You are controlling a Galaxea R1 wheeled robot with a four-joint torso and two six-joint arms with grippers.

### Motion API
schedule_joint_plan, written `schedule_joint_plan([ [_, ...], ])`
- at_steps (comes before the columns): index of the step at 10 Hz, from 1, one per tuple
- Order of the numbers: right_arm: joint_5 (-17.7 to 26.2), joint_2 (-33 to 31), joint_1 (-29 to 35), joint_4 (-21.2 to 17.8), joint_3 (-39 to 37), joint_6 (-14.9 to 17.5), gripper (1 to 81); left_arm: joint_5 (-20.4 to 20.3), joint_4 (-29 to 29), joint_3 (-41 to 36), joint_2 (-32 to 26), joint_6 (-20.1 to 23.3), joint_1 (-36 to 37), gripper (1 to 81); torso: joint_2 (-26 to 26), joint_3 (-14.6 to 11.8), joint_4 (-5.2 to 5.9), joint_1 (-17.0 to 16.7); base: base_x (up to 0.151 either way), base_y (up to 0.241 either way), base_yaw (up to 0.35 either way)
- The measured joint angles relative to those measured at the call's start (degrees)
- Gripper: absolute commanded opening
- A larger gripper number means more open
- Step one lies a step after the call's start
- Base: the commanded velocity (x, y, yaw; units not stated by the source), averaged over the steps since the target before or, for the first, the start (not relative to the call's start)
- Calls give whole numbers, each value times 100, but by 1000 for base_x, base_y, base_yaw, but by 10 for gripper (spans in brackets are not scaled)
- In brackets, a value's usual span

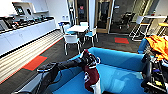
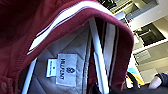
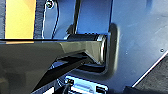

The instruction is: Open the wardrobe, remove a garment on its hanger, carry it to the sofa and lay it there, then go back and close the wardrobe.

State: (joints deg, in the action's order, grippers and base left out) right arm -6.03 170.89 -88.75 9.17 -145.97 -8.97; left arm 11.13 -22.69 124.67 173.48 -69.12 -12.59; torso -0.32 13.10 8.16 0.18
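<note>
The garment, a maroon jacket with white trim, hangs from my left gripper above the seat of the blue sofa. My left arm reaches in over the sofa's near armrest, and the gripper is shut at the jacket's collar, on the hanger. In the left wrist view the collar of the garment looms close, with its grey quilted lining and label, and the white hanger runs through the neck. The jacket's lower hem hangs just over the seat cushion.
A white table with white-and-blue chairs stands beyond the sofa. A long white counter runs along the left wall. An orange cloth lies on a blue seat at the right, above my right arm. Dark carpet lies between.
</note>
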Motion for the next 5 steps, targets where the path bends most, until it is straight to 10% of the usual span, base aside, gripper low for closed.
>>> schedule_joint_plan([
  [5,0,-5,-28,0,-28,27,811,-5,-357,741,13,7,-546,10,0,0,383,0,0,0,0],
])
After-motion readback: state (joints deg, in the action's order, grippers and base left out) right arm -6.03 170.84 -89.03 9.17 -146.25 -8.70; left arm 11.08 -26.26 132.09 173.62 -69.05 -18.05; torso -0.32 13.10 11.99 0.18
